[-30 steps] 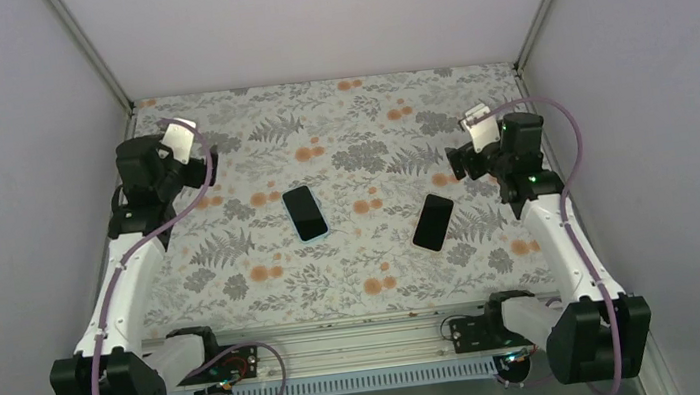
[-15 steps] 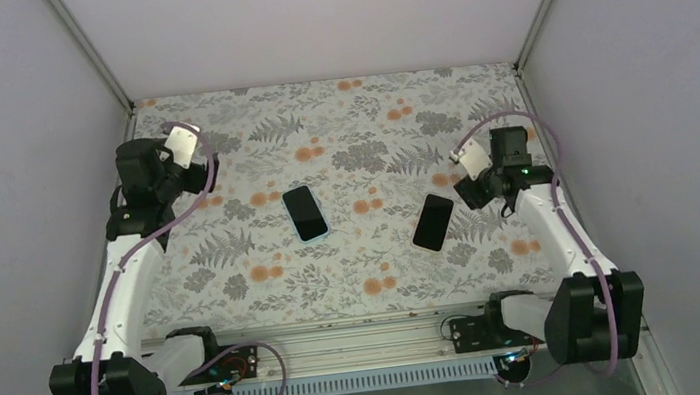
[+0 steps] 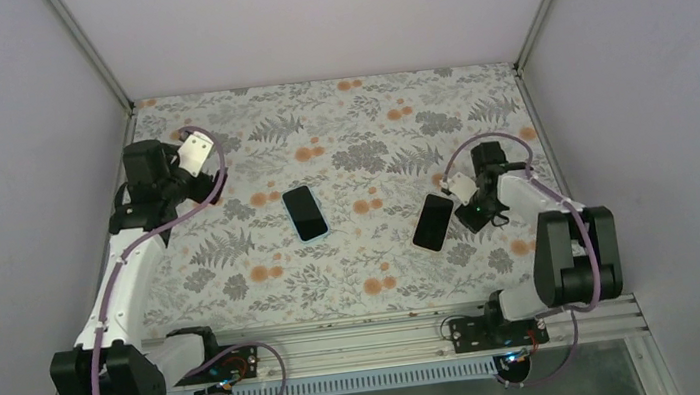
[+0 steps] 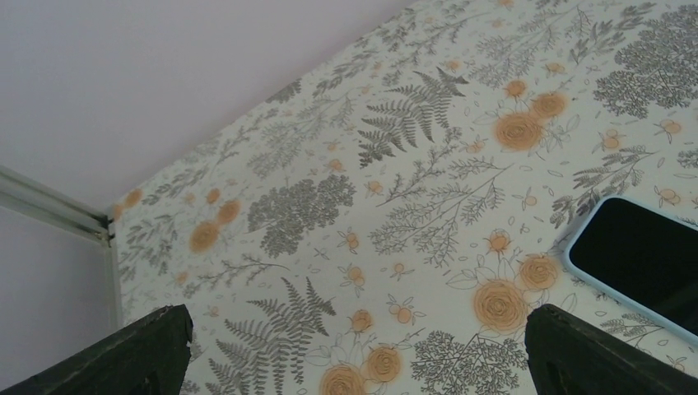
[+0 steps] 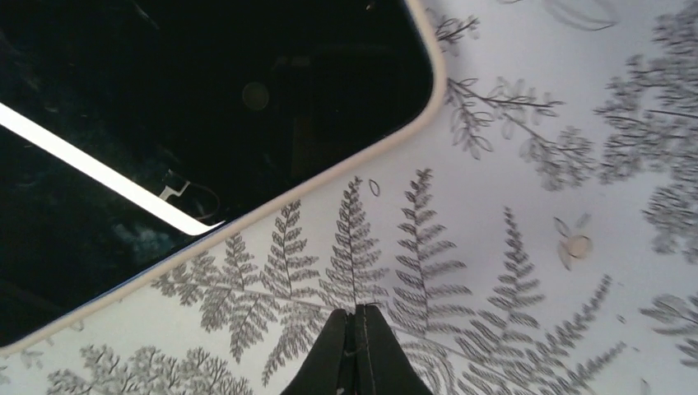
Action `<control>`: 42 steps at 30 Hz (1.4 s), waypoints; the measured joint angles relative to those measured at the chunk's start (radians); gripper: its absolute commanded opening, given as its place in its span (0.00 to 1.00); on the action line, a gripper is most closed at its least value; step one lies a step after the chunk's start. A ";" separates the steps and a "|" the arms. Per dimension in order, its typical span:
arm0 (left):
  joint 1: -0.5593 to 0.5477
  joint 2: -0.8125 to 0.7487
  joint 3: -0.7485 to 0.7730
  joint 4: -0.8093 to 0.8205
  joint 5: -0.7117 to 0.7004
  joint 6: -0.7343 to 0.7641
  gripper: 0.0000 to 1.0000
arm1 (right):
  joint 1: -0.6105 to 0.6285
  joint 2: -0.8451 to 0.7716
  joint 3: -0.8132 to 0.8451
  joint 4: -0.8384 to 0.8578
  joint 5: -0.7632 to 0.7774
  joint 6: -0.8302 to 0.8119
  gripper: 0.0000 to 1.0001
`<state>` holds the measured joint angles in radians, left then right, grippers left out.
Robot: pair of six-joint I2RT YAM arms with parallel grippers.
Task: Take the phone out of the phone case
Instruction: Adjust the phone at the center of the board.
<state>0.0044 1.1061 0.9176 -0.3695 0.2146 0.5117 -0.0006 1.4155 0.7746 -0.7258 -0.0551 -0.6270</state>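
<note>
arms are sitting in 2 different poses. the right arm point(image 3: 574, 251) is folding back sharply on itself, its elbow standing high near its base and its forearm reaching in over the table's right side, wrist tipped down. the right gripper point(image 5: 355, 333) is sitting close over the floral table cover point(image 3: 356, 116) with its 2 fingers pressed together, pinching nothing. it is pointing at bare cloth just beside the pale-rimmed edge of a dark phone point(image 5: 189, 107), apart from it. the left arm point(image 3: 120, 281) is stretching up along the left wall, its wrist bending inward over the far left part of the cover. the left gripper point(image 4: 358, 329) is hanging above the cloth with its 2 fingers spread wide, holding nothing. the phone in the light blue case point(image 3: 305, 212) is lying flat, screen up, near the middle of the cover, well apart from both grippers. whether the dark phone is wearing a case, i cannot tell.
</note>
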 measured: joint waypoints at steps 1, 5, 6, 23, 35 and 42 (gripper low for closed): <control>0.000 0.006 0.000 -0.002 0.005 0.001 1.00 | 0.002 0.018 0.000 0.004 0.000 0.000 0.03; 0.000 0.038 0.000 -0.009 0.012 0.000 1.00 | 0.020 0.092 0.001 0.028 -0.002 0.003 0.03; 0.000 0.043 0.000 -0.009 0.015 0.000 1.00 | 0.022 0.107 0.003 0.033 -0.003 0.003 0.03; 0.000 0.019 -0.053 0.024 0.024 0.012 1.00 | 0.225 0.389 0.312 0.065 -0.017 0.046 0.04; 0.000 0.015 -0.082 0.042 -0.011 0.035 1.00 | 0.335 0.455 0.414 0.138 0.042 0.116 0.89; 0.000 -0.011 -0.113 0.045 -0.021 0.043 1.00 | 0.243 0.285 0.413 0.071 -0.015 0.044 1.00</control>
<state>0.0044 1.0954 0.8051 -0.3241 0.1940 0.5545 0.2420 1.7008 1.1877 -0.6544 -0.0700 -0.5827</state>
